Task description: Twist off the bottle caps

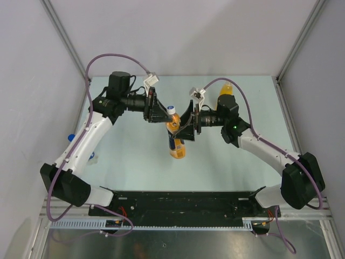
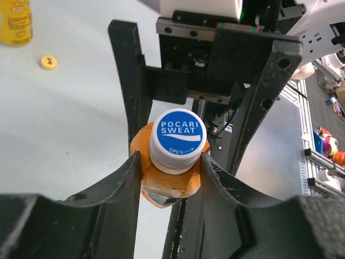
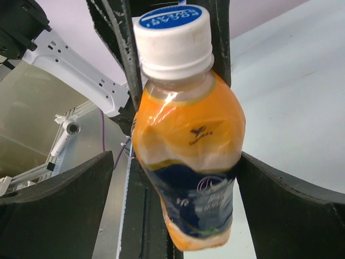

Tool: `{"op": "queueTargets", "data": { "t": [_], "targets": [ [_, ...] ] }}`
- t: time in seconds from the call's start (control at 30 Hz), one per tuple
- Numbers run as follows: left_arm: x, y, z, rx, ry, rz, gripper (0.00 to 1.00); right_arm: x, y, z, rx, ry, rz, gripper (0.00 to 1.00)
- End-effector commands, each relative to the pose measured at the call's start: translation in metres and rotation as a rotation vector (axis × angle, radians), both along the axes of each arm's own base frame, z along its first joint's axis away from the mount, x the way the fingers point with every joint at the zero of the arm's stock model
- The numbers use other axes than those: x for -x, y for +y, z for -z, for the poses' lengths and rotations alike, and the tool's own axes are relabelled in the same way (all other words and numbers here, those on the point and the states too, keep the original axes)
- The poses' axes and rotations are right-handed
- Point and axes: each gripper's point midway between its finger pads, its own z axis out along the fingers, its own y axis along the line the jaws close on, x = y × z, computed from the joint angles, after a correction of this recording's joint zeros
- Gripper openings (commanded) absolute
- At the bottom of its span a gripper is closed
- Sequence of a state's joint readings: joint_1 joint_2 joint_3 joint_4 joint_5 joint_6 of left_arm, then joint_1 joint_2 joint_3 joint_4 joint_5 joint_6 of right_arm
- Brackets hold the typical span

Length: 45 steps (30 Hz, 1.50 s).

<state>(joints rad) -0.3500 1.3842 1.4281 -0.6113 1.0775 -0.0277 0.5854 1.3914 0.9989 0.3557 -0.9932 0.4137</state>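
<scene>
Left gripper (image 2: 171, 162) clamps the bottle just below the white cap (image 2: 178, 137). Right gripper (image 3: 175, 172) is not yet gripping the orange bottle (image 3: 186, 135). An unrestrained bottle may co-rotate.

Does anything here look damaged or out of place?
Yes. The orange bottle looks crumpled, with its sides dented in below the neck. A yellow cap also lies loose on the table.
</scene>
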Motion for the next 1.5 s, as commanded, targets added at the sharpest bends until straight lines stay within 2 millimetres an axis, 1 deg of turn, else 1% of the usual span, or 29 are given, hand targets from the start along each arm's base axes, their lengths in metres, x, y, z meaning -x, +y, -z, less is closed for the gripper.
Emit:
{"op": "queueTargets", "data": {
  "t": [0.0,0.1,0.2,0.23,0.3,0.37,0.4,0.47,0.57,0.67,0.73,0.8,0.9,1.03,1.13,1.27,1.37,1.47],
  "targets": [
    [0.008,-0.011,-0.024,0.041,-0.037,0.057,0.32,-0.003,0.006,-0.017,-0.027,-0.068,-0.014,0.97],
    [0.013,-0.014,-0.025,0.047,-0.036,0.08,0.32,-0.007,0.007,-0.015,-0.023,-0.064,0.01,0.97],
    [0.015,-0.015,-0.024,0.047,-0.037,0.087,0.32,-0.01,0.008,-0.016,-0.03,-0.052,0.022,0.95],
    [0.015,-0.016,-0.024,0.046,-0.037,0.087,0.33,-0.011,0.009,-0.017,-0.036,-0.048,0.02,0.92],
    [0.015,-0.016,-0.024,0.045,-0.042,0.086,0.34,-0.011,0.011,-0.018,-0.046,-0.033,0.012,0.84],
    [0.015,-0.016,-0.025,0.043,-0.044,0.083,0.36,-0.01,0.012,-0.019,-0.056,-0.019,0.002,0.72],
    [0.015,-0.016,-0.025,0.043,-0.046,0.081,0.38,-0.01,0.013,-0.02,-0.062,-0.012,-0.002,0.67],
    [0.015,-0.015,-0.026,0.04,-0.054,0.073,0.45,-0.01,0.014,-0.021,-0.069,-0.002,-0.01,0.63],
    [0.013,-0.012,-0.028,0.022,-0.089,0.029,0.62,-0.009,0.013,-0.023,-0.075,0.006,-0.011,0.58],
    [0.003,-0.003,-0.028,-0.02,-0.149,-0.07,0.76,-0.011,0.011,-0.028,-0.084,0.004,0.001,0.52],
    [-0.009,0.005,-0.028,-0.063,-0.192,-0.171,0.84,-0.014,0.008,-0.033,-0.093,0.004,0.025,0.48],
    [-0.016,0.015,-0.031,-0.092,-0.232,-0.255,0.89,-0.02,0.002,-0.041,-0.109,0.012,0.062,0.46],
    [-0.022,0.027,-0.039,-0.114,-0.275,-0.345,0.93,-0.027,-0.008,-0.055,-0.136,0.009,0.116,0.46],
    [-0.019,0.032,-0.046,-0.109,-0.299,-0.371,0.94,-0.038,-0.024,-0.075,-0.172,-0.014,0.205,0.46],
    [-0.01,0.027,-0.049,-0.082,-0.282,-0.328,0.94,-0.046,-0.04,-0.092,-0.208,-0.03,0.28,0.46],
    [-0.004,0.019,-0.046,-0.056,-0.229,-0.269,0.94,-0.058,-0.067,-0.123,-0.289,-0.014,0.406,0.46],
    [0.002,0.009,-0.046,-0.024,-0.194,-0.213,0.94,-0.06,-0.082,-0.144,-0.352,-0.007,0.462,0.46],
    [0.008,-0.005,-0.051,0.012,-0.185,-0.16,0.94,-0.059,-0.092,-0.158,-0.4,0.003,0.499,0.46]
  ]
}}
